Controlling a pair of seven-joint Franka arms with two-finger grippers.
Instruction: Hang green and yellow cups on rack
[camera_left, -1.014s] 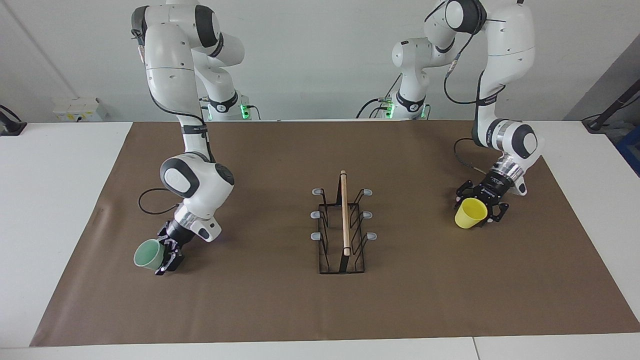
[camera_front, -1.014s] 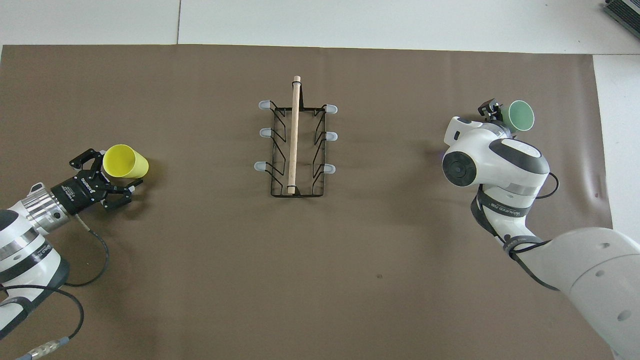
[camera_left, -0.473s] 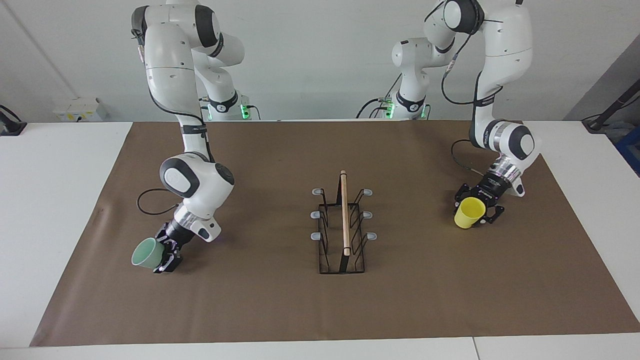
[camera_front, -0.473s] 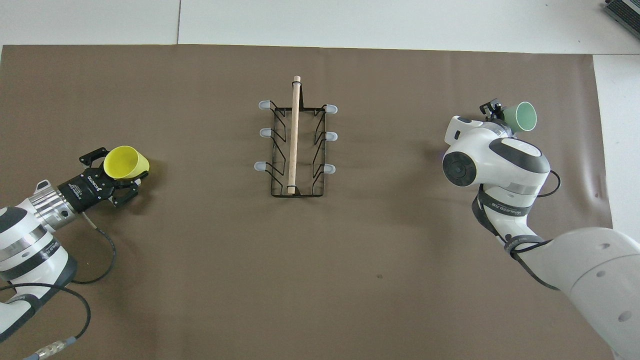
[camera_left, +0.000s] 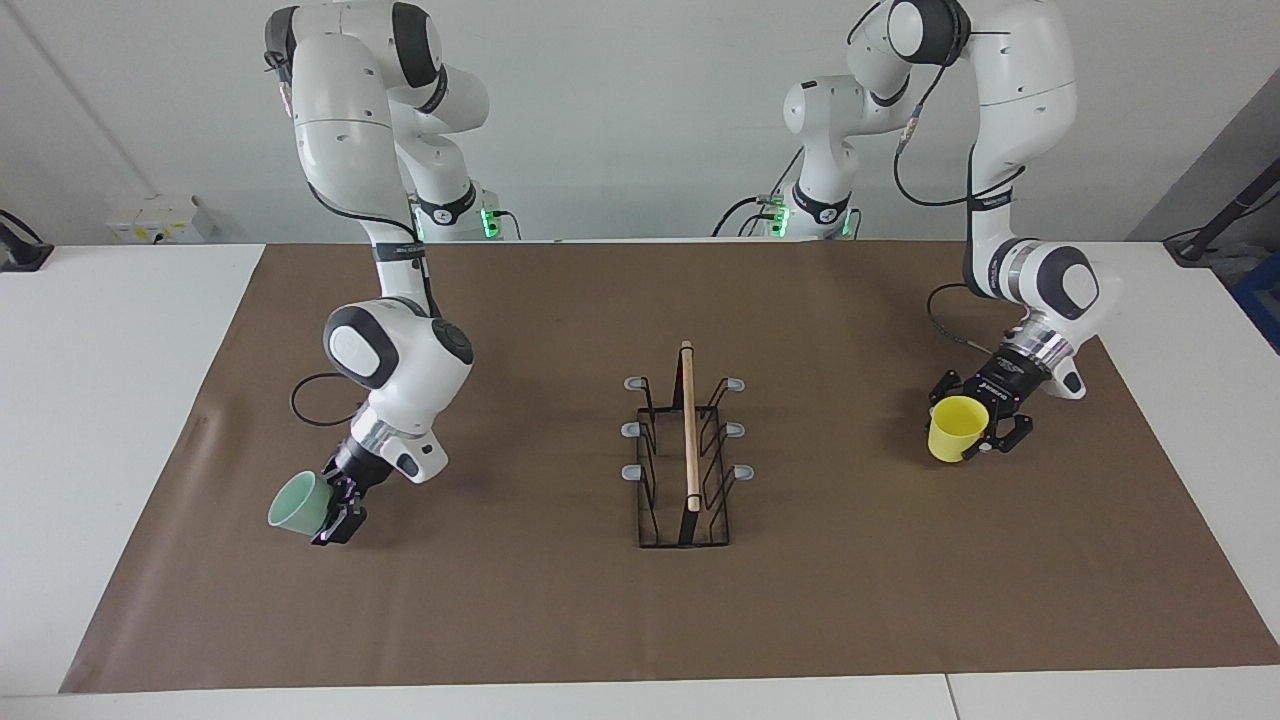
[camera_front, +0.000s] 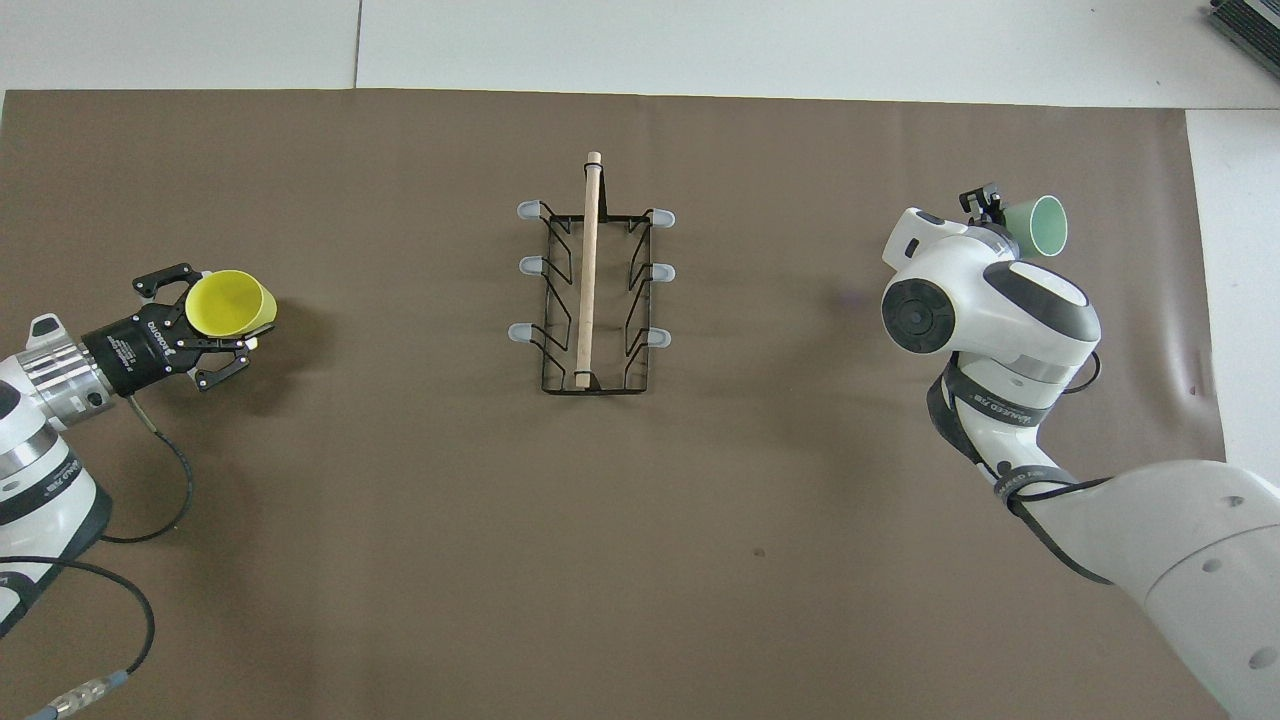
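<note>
My left gripper (camera_left: 978, 433) (camera_front: 222, 318) is shut on the yellow cup (camera_left: 956, 429) (camera_front: 229, 303). It holds the cup tilted, a little above the brown mat, at the left arm's end of the table. My right gripper (camera_left: 336, 514) (camera_front: 1001, 216) is shut on the pale green cup (camera_left: 299, 505) (camera_front: 1041, 227). That cup is tilted too, its mouth turned away from the rack, low over the mat at the right arm's end. The black wire rack (camera_left: 687, 462) (camera_front: 591, 290) with its wooden rod stands mid-table between them, with all its grey-tipped pegs bare.
The brown mat (camera_left: 560, 620) covers most of the white table. A black cable loops on the mat beside each wrist. The rack is the only thing standing on the mat.
The left gripper's fingers closed on the yellow cup and carried it slightly up and toward the left arm's end. The right gripper tightened on the green cup and raised it a little.
</note>
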